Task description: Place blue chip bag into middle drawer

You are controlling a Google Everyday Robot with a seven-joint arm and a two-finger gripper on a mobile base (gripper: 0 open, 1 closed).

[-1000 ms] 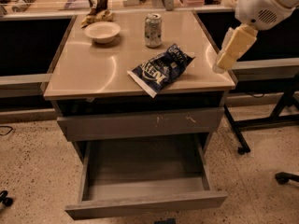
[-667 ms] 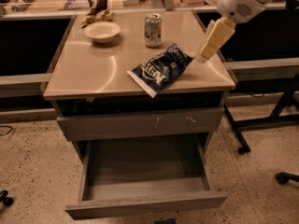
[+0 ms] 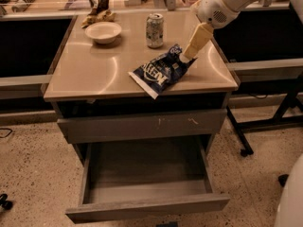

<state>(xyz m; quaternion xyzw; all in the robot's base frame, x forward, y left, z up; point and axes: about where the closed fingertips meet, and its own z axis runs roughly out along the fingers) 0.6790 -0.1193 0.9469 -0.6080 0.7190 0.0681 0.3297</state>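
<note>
One blue chip bag [image 3: 160, 72] lies just under the pincer [image 3: 188, 56].

I'm looking down from high in front of the cabinet [image 3: 90, 72], fairly close, with the gripper [image 3: 188, 56] at upper right over its top.

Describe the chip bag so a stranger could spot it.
On the tan cabinet top above the open drawer, the chip bag lies front right, the gripper at its far end. It is crinkled dark navy, unlike the silver can and pale bowl behind.
</note>
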